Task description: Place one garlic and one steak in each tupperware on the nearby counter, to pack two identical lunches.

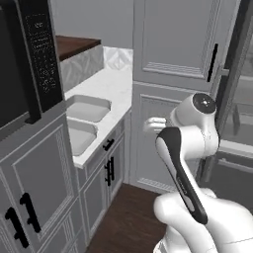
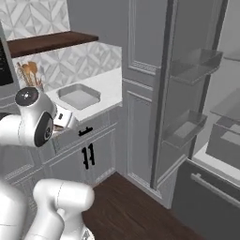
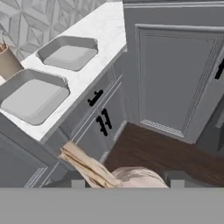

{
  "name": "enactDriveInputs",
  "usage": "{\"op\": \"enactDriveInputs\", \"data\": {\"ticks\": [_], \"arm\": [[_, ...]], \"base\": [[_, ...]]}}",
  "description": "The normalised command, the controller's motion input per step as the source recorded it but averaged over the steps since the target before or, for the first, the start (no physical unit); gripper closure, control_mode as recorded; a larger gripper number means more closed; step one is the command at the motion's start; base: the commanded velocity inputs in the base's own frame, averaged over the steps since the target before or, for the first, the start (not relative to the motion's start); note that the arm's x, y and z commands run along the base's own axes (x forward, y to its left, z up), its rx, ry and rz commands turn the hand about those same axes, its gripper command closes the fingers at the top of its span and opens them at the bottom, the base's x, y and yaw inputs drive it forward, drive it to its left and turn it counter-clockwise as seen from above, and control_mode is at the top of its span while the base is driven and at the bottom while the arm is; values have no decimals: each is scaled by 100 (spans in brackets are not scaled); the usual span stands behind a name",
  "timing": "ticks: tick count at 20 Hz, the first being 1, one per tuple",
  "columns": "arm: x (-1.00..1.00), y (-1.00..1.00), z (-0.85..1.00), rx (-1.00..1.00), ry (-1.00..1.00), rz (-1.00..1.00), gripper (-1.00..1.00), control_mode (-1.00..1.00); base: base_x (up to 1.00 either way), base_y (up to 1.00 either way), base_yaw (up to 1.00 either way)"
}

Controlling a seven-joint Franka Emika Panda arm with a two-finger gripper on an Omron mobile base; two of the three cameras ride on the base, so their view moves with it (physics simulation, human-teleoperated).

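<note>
two shallow pale grey tupperware trays (image 3: 35,98) sit empty side by side on the white marbled counter (image 3: 94,48). the gripper (image 3: 124,181), clamped on a pale papery garlic bulb (image 3: 135,177), hangs off the counter's front edge; the nearer tray lies ahead-left.

Counter (image 3: 94,41): white stone, faintly marbled, smooth. Tupperware (image 3: 66,52), second tray (image 3: 31,98): pale grey, matt, plastic-looking. Cabinets (image 3: 175,74): grey painted panels, satin; bar handles (image 3: 103,123) black. Shelf (image 2: 49,42) and floor (image 3: 166,151): dark wood. Garlic (image 3: 131,177): papery, pale, dry stalk.
</note>
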Motion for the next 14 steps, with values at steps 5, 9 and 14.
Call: {"op": "enactDriveInputs", "data": {"ticks": [5, 9, 14], "arm": [[0, 0, 0, 0, 0, 0, 100, 100], [0, 0, 0, 0, 0, 0, 100, 100], [0, 0, 0, 0, 0, 0, 100, 100]], "base": [[100, -4, 19], [100, -2, 17], [100, 37, 15]]}}
